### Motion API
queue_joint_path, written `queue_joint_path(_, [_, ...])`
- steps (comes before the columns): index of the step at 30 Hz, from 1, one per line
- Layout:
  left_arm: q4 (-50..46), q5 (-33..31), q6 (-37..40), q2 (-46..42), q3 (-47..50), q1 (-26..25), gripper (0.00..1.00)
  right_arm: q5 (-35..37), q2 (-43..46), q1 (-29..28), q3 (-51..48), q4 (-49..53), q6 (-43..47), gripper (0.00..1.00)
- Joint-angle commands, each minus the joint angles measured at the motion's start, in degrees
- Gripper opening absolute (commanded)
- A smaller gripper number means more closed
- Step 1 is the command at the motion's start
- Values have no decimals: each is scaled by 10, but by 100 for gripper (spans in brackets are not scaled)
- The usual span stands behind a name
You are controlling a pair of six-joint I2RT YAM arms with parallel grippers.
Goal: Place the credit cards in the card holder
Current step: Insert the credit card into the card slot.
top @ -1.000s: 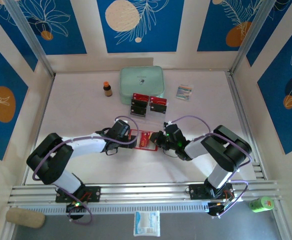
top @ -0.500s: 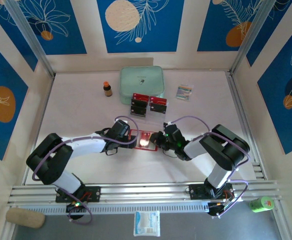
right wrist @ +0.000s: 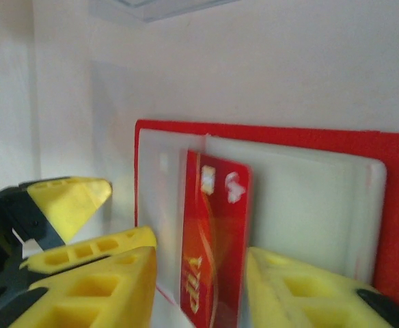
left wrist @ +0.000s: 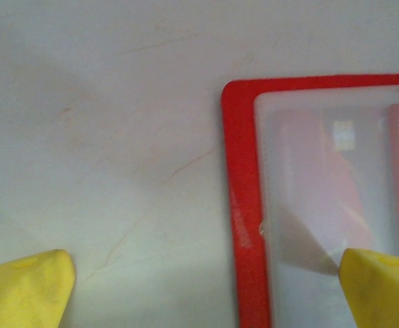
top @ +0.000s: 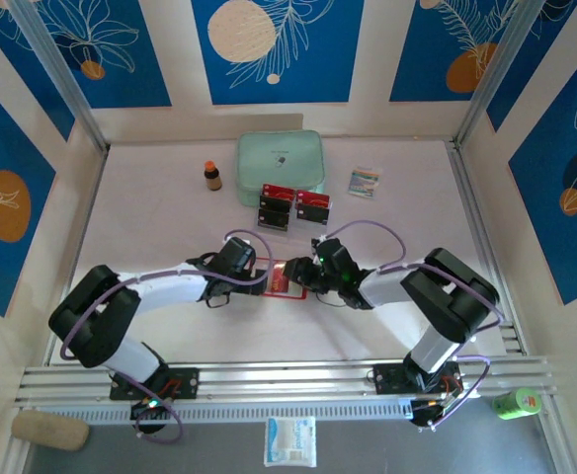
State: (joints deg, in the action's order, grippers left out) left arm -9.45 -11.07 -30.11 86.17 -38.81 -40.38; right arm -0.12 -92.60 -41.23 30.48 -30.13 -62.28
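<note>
1. Resting partway inside clear pocket [right wrist: 302, 198] of flat red fold-over card holder [right wrist: 309, 147], straight ahead of right gripper [right wrist: 199, 273]: small red rectangular credit card [right wrist: 216, 225], long axis pointing away from it.
2. Parted jaws on right gripper, flanking card's near end without clamping.
3. Spread wide: left gripper [left wrist: 203, 280], straddling holder's red edge, one fingertip [left wrist: 380, 283] over pocket, other above white tabletop [left wrist: 117, 102].

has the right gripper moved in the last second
Yes. Judged against the mint-green case in the top view, the right gripper has shifted left, farther over the card holder.
</note>
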Motion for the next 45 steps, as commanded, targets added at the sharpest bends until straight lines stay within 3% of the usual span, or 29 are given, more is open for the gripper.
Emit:
queue_joint_path(1, [-65,-17,-2,-12,-11,14,100,-13,44,9,27,127,56,43])
queue_joint_path(5, [-70,-21,1,-14,-9,26,100,-17,61,12,66,210,95,41])
queue_joint_path(9, [-68,-21,3,-13,-1,37,100,-34,38,11,115,266,126,27])
queue_joint_path(14, [-59,-15,2,-12,6,38,100,-57,-11,3,160,284,143,16])
queue_joint_path(27, [-52,-3,0,-20,13,38,100,-34,-104,-35,238,348,141,0])
queue_joint_path(37, [-77,-11,11,-47,-13,44,100,-52,-146,-44,275,336,128,0])
queue_joint_path(45, [-91,-21,26,-19,-35,71,100,-57,-80,-33,265,341,146,0])
